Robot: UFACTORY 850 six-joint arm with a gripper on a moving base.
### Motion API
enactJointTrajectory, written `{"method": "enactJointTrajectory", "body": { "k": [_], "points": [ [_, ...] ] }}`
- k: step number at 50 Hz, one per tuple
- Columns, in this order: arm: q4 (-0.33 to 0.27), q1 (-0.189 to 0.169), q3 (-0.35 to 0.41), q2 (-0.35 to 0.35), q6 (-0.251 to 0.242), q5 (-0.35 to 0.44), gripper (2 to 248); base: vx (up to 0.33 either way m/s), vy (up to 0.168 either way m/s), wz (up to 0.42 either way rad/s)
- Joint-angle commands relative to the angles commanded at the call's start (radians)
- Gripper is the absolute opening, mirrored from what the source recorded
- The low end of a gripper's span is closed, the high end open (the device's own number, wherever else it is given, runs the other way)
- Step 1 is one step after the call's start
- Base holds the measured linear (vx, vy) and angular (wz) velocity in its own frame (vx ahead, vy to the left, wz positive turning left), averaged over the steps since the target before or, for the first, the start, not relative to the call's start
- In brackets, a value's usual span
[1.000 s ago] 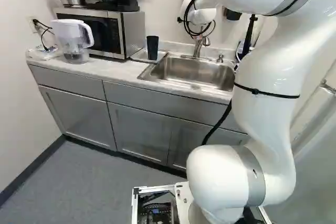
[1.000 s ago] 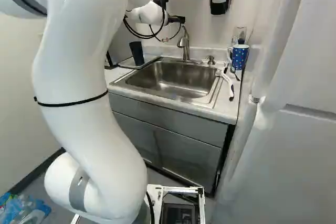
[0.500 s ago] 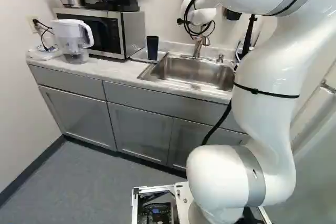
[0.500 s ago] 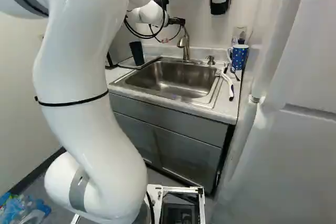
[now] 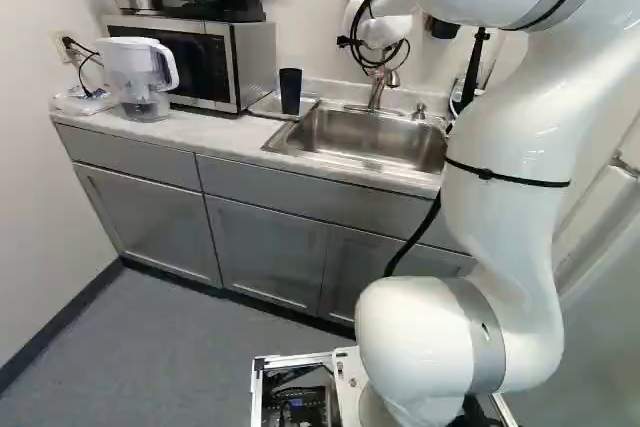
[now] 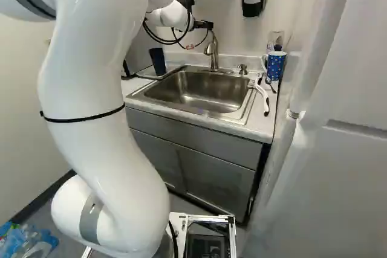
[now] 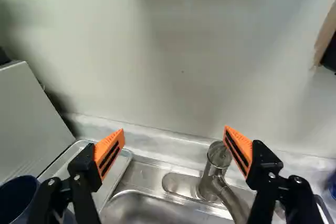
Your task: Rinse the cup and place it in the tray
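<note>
Orange pads (image 7: 109, 153) stand far apart on the claw (image 7: 174, 130), so it is wide and holds nothing. Close ahead of the claw, near the far-from-cup finger, is the shiny tap (image 7: 209, 181). In the left base view the tap is near the top, just right of the middle, with the metal sink (image 5: 370, 137) under it. The dark cup (image 5: 290, 92) is at the upper middle of that view, left of the sink, and looks to stand upright on the tray (image 5: 264, 105). I cannot tell if it is wet inside. A blue spotted mug (image 6: 276, 66) sits at the upper right of the right base view. I think the tap comes next, or the claw is done with it. If it must touch the tap, it should go slow, line up first and push softly, because a hard bump could bend things. It should also swing wide of the cup, or the cup may tip over.
</note>
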Motion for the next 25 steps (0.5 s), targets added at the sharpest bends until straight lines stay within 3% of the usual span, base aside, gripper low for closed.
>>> {"method": "enactJointTrajectory", "body": {
  "k": [25],
  "points": [
    [0.0,0.0,0.001,0.001,0.0,0.02,247,0.0,0.0,0.0]
  ]
}}
